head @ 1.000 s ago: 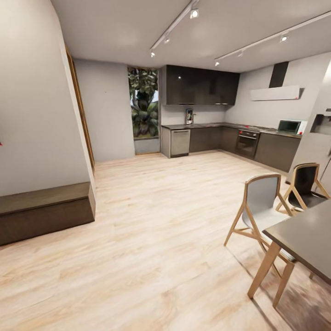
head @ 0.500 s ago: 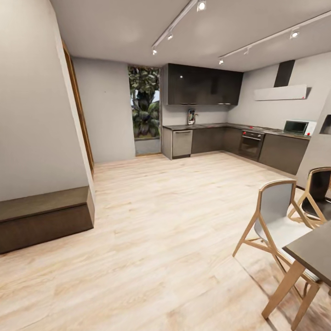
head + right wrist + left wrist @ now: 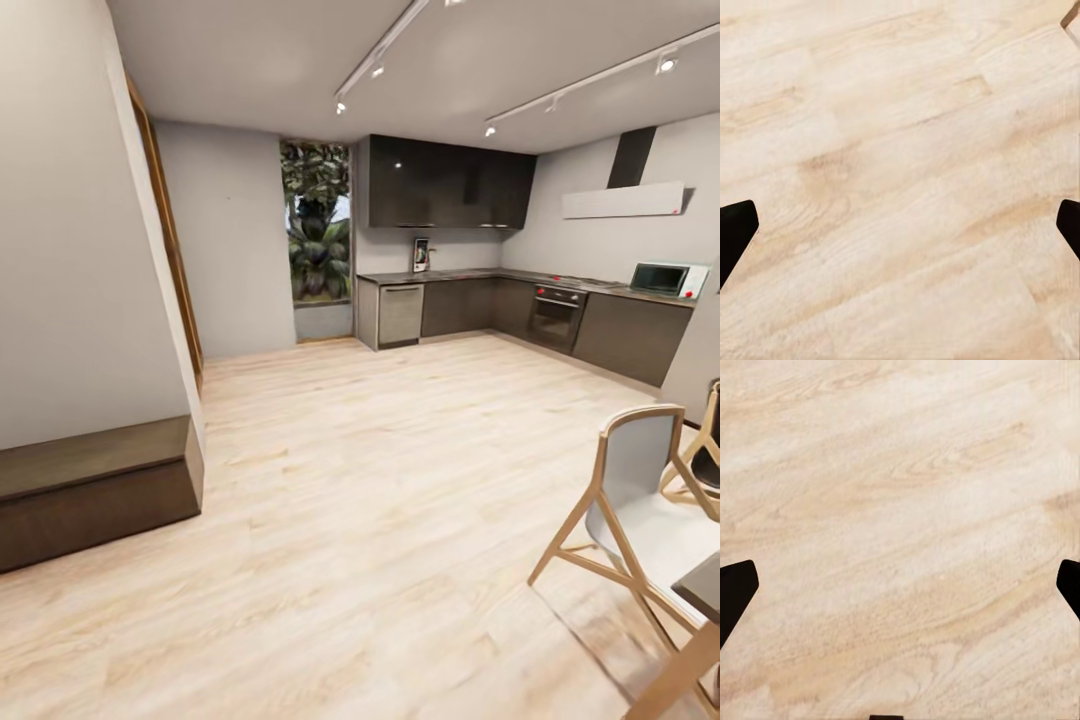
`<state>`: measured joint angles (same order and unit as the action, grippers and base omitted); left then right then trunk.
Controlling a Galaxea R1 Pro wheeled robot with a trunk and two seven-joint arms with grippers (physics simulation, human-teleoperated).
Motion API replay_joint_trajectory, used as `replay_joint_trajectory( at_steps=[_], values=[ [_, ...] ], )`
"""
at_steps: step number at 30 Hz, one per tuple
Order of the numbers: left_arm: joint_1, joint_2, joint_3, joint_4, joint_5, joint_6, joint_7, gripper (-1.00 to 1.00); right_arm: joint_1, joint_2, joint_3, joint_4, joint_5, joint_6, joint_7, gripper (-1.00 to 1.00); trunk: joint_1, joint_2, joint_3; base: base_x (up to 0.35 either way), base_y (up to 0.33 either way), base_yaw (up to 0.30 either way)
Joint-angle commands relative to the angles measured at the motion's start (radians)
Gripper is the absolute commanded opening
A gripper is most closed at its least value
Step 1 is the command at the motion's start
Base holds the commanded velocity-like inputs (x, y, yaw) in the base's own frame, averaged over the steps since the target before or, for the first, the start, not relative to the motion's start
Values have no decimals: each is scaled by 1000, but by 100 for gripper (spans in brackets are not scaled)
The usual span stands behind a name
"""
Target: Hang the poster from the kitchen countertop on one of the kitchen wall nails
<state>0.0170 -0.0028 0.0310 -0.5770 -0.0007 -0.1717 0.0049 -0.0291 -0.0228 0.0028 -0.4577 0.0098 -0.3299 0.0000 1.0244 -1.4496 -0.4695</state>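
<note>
Far across the room, the poster (image 3: 421, 255) is a small upright rectangle standing on the kitchen countertop (image 3: 470, 273) against the back wall. A tiny dark speck (image 3: 229, 199) marks the grey far wall; whether it is a wall nail I cannot tell. In the left wrist view my left gripper (image 3: 900, 589) is open, its dark fingertips (image 3: 735, 589) wide apart over bare wood floor. My right gripper (image 3: 900, 232) is likewise open above the floor, holding nothing.
A low dark bench (image 3: 90, 485) runs along the left wall. A wooden chair (image 3: 640, 500) and a table corner (image 3: 700, 590) stand at the right. Dishwasher (image 3: 401, 314), oven (image 3: 556, 312) and microwave (image 3: 660, 278) line the kitchen. Open wood floor (image 3: 350, 480) lies ahead.
The whole head view has shifted: the camera has moved forward and turned left, so the chairs and table have slid to the right edge. Nothing in the room moved.
</note>
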Motion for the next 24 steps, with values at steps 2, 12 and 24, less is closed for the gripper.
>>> replay_joint_trajectory(
  at_steps=[2,12,24],
  values=[
    [0,0,1,-1,0,-2,1,100,-1,0,0,1,1,-3,0,100,1,0,-1,322,116,0],
    [0,0,2,-1,1,-2,1,100,0,0,0,1,1,-3,0,100,1,0,-1,324,107,0],
    [0,0,2,-1,1,-2,1,100,0,0,0,1,1,-3,0,100,1,0,-1,332,24,0]
  ],
)
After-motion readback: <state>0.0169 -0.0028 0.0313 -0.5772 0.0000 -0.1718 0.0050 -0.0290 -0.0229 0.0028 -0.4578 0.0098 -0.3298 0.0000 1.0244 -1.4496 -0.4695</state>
